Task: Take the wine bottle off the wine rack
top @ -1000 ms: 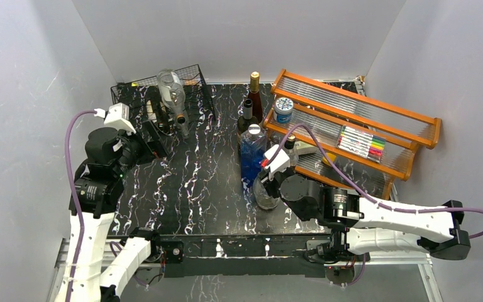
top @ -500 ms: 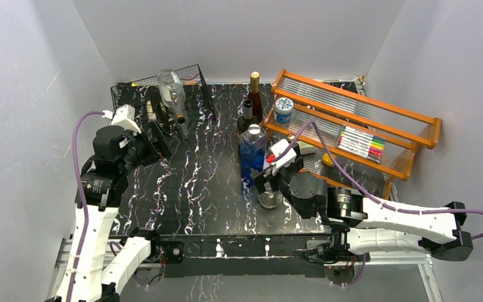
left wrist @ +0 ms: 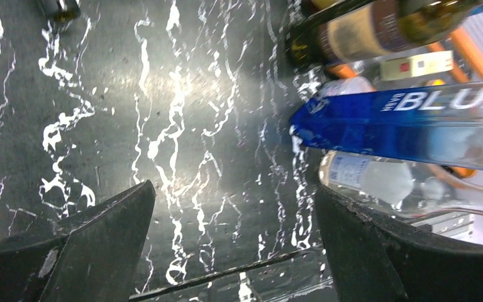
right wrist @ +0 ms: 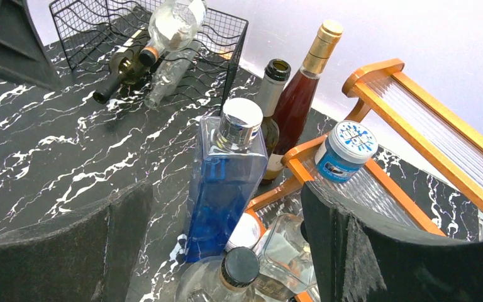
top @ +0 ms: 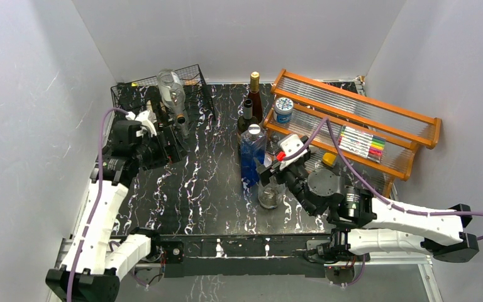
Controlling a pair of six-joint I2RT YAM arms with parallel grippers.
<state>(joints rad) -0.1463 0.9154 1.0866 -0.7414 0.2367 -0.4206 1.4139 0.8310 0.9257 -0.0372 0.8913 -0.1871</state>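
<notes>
The black wire wine rack [top: 139, 94] stands at the back left. A dark wine bottle [right wrist: 118, 69] lies in it with its neck [top: 181, 121] poking out toward the table's middle. A clear bottle [top: 171, 87] rests on top of the rack. My left gripper [top: 165, 148] hovers open just in front of the rack, holding nothing; its wrist view looks across the table between wide-apart fingers [left wrist: 100, 233]. My right gripper [top: 268, 172] is open above a clear black-capped bottle [right wrist: 239, 269] that stands on the table, apart from the jaws.
A blue square bottle [top: 252, 157], an amber bottle [top: 255, 94] and a dark open bottle [top: 247, 116] stand mid-table. At the right stands the orange tiered shelf [top: 377, 110], with a blue-lidded jar [top: 283, 110] and a pack of markers [top: 361, 143] on it.
My right gripper opened, let go of the clear black-capped bottle and lifted back from it. The left arm lowered its open gripper and turned it.
</notes>
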